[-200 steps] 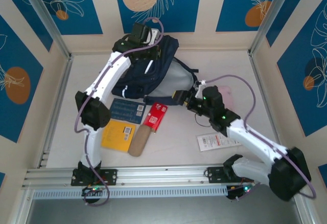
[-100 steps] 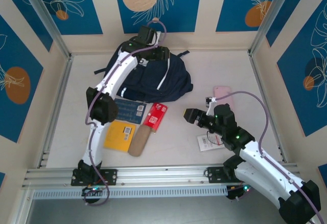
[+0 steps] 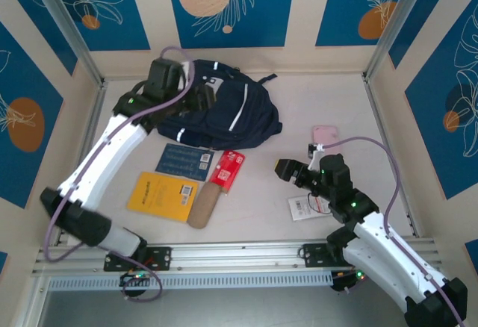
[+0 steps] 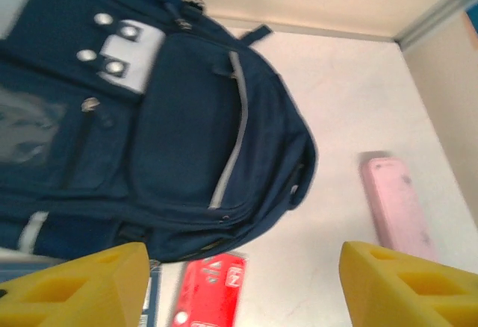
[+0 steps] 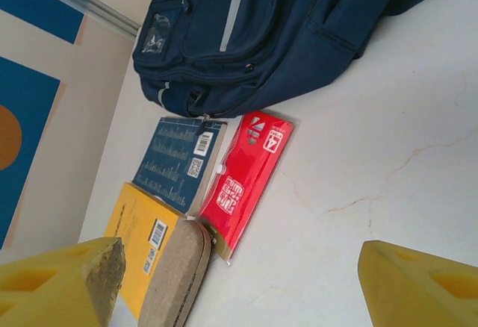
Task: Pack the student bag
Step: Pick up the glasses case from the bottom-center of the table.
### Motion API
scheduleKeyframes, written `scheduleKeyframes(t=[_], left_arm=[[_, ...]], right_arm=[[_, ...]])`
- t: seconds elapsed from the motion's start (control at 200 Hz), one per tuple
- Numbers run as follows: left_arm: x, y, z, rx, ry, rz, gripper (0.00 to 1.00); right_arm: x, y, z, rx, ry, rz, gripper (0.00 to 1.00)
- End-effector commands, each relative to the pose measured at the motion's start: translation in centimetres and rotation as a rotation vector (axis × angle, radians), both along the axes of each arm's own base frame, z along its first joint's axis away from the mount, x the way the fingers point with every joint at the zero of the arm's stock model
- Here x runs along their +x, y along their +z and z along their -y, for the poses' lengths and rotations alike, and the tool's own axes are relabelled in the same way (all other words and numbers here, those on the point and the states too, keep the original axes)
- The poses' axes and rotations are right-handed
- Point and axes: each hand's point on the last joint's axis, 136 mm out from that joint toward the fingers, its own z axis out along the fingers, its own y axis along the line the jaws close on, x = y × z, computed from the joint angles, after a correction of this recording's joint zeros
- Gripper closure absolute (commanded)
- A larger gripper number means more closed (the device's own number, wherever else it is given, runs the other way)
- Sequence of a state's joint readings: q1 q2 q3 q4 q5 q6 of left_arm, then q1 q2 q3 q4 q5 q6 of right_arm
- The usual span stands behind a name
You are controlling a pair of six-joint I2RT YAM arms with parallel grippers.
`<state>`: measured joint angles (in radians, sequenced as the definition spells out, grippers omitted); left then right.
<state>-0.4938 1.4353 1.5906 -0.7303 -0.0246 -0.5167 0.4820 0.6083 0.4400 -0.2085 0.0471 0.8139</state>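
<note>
The student bag (image 3: 231, 114), dark navy with pale stripes, lies flat at the back of the table; it also shows in the left wrist view (image 4: 187, 118) and the right wrist view (image 5: 261, 36). My left gripper (image 3: 200, 100) hovers above the bag's left part. It is open (image 4: 243, 282), its yellow fingers (image 4: 75, 290) wide apart with nothing between them. My right gripper (image 3: 287, 169) stands open (image 5: 239, 282) over bare table to the right of the red pack, holding nothing.
In front of the bag lie a blue book (image 3: 184, 161), a red pack (image 3: 228, 169), a yellow book (image 3: 163, 196) and a tan case (image 3: 203, 206). A pink case (image 3: 326, 132) and a white packet (image 3: 310, 206) lie at the right. Walls enclose the table.
My left gripper has opened and let go of the bag, and its arm has swung out to the left. The bag has dropped flat. My right arm has drawn back toward its base.
</note>
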Motion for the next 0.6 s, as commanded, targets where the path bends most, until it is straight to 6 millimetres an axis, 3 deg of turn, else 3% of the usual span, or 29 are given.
scheduleKeyframes(t=[0.0,0.135,0.305,0.595], left_arm=[[-2.3,-5.6,-3.7,0.101,0.142,-0.122,0.31],[-5.7,-8.9,-6.0,0.138,0.191,-0.200,0.26],[-8.6,-13.2,-8.1,0.237,0.192,-0.297,0.20],[-12.8,-19.5,-7.7,0.187,0.140,-0.459,0.19]], right_arm=[[-1.0,-1.1,0.2,-0.018,0.019,-0.039,0.18],[-1.5,-1.2,0.2,-0.014,0.028,-0.068,0.19],[-2.0,-0.7,-0.5,-0.009,0.057,-0.097,0.19],[-2.9,-2.0,-1.1,-0.041,0.075,-0.162,0.20]])
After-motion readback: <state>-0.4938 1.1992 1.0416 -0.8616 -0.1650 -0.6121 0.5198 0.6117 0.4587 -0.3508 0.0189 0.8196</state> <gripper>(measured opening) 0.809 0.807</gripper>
